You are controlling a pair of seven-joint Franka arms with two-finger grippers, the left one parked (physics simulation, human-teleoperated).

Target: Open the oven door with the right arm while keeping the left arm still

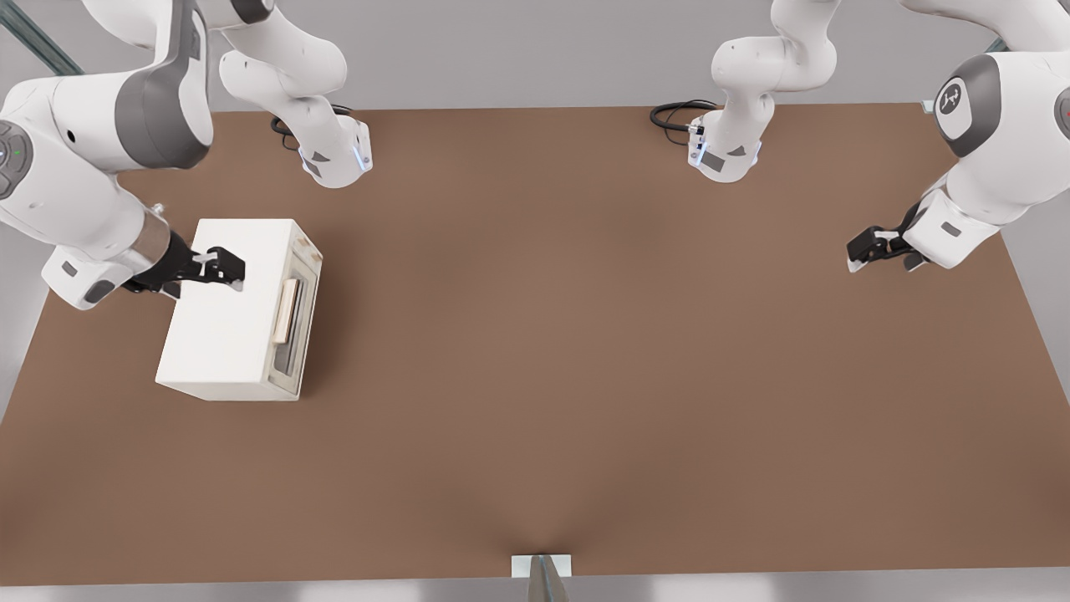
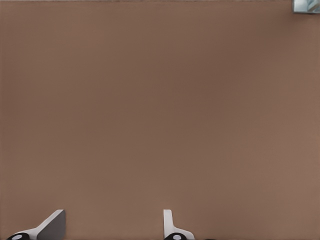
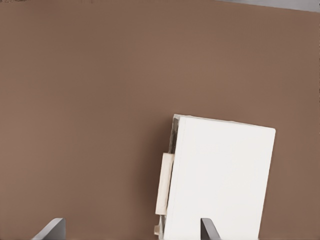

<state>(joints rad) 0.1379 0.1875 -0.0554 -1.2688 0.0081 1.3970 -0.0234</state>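
We see no readable writing on the cream oven, which sits near the brown table's edge at the front view's left, its oven door shut and facing open tabletop. The right arm's gripper hovers above the oven, fingers spread, gripping nothing.

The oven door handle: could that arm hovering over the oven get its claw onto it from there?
Probably yes. The gripper hangs open above the oven top, and the handle on the oven door faces bare table, nothing blocking it. It must first come round the front.
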